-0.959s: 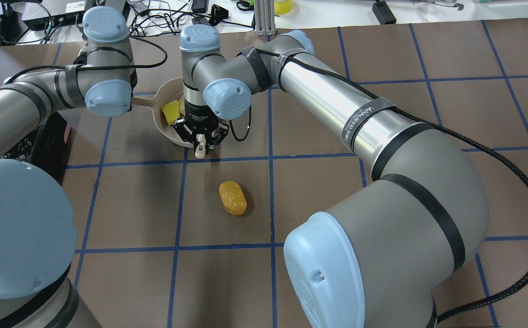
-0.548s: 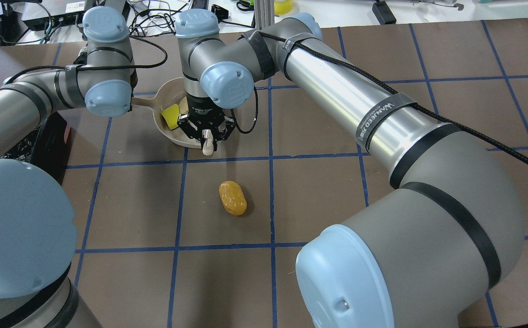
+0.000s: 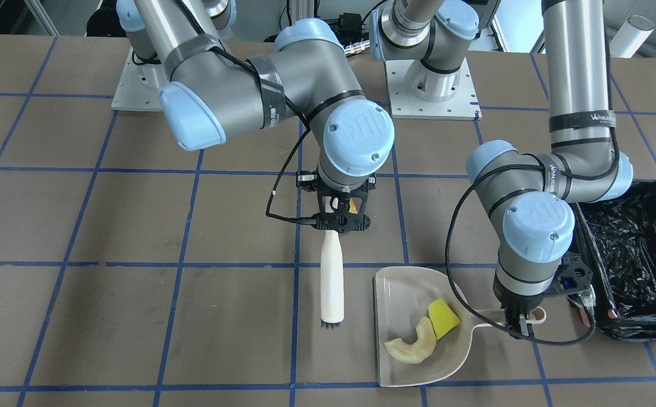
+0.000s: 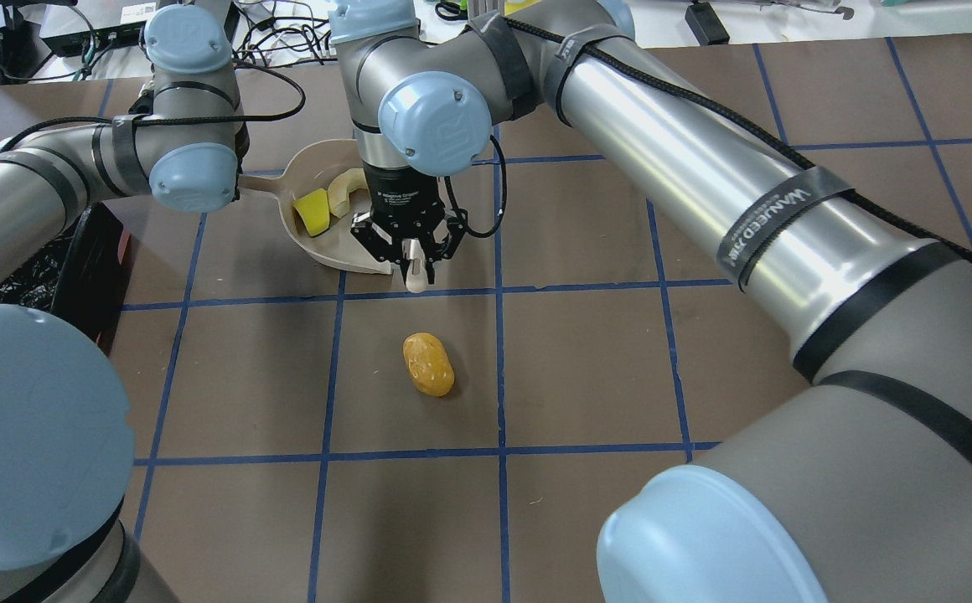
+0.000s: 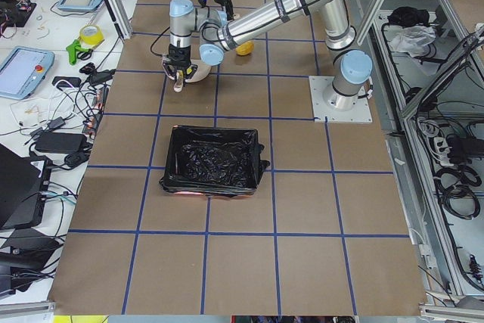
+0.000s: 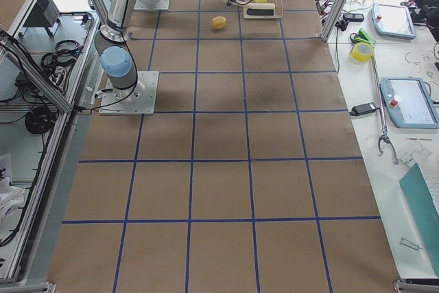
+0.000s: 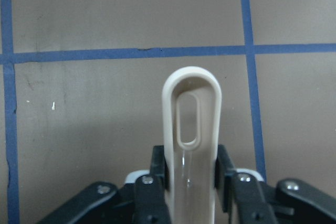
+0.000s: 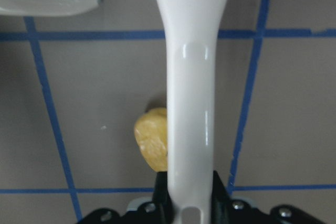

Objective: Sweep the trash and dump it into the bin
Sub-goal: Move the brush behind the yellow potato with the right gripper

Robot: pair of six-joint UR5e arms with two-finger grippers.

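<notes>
The beige dustpan (image 3: 401, 294) lies on the table with the pale crescent slice (image 3: 413, 346) and the yellow-green wedge (image 3: 444, 317) in it; both also show in the overhead view, the wedge (image 4: 312, 211) beside the crescent (image 4: 343, 188). My left gripper (image 7: 191, 182) is shut on the dustpan handle (image 7: 191, 129). My right gripper (image 4: 413, 260) is shut on a white brush (image 3: 332, 282), held upright beside the pan's open edge. The golden-brown lump (image 4: 428, 364) lies on the table, apart from the brush. The bin (image 3: 633, 254), lined with a black bag, stands beside the left arm.
The table is brown with a blue tape grid. The bin (image 5: 213, 160) sits on the robot's left side. Both arm bases (image 3: 430, 96) stand at the table's robot edge. Cables and devices lie beyond the far edge.
My right gripper has moved the brush to the right, off the dustpan's front edge, uncovering the crescent slice. The left gripper, the dustpan and the golden-brown lump have stayed put.
</notes>
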